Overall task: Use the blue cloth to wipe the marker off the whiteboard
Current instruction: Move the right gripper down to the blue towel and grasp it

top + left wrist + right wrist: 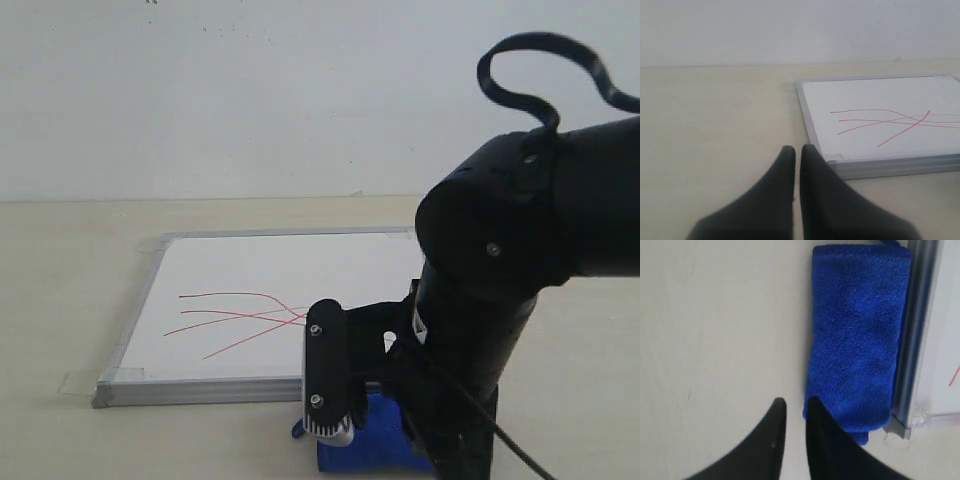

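The whiteboard lies flat on the table, and the marker shows as several red lines crossing in its near half. In the left wrist view the whiteboard and the marker lie beyond and to one side of my left gripper, which is shut and empty over bare table. The blue cloth lies folded along the board's silver frame. My right gripper hovers at the cloth's end, slightly open, with nothing between its fingers. In the exterior view the blue cloth is partly hidden under my right arm.
The beige table runs back to a plain white wall. Clear tape tabs hold the board's corners. My right arm blocks the near right part of the exterior view.
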